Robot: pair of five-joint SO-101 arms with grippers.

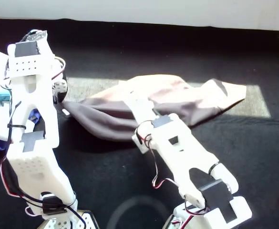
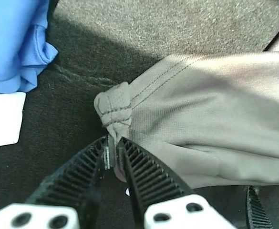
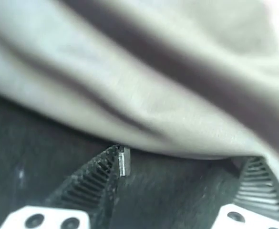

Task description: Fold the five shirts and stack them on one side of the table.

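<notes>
Grey shirt [image 1: 177,102] sprawls unfolded across the dark surface [image 1: 129,47], left pincer [image 2: 114,155] nipped tight on its bunched corner, right pincer [image 3: 187,162] gaping wide at the cloth's edge, so the fold looks barely begun and the right side likely must bite before both lift.

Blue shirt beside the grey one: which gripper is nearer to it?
Left. The left gripper pinches the corner of the grey shirt that faces the blue shirt; the right gripper sits open farther along the grey shirt, away from it.
</notes>
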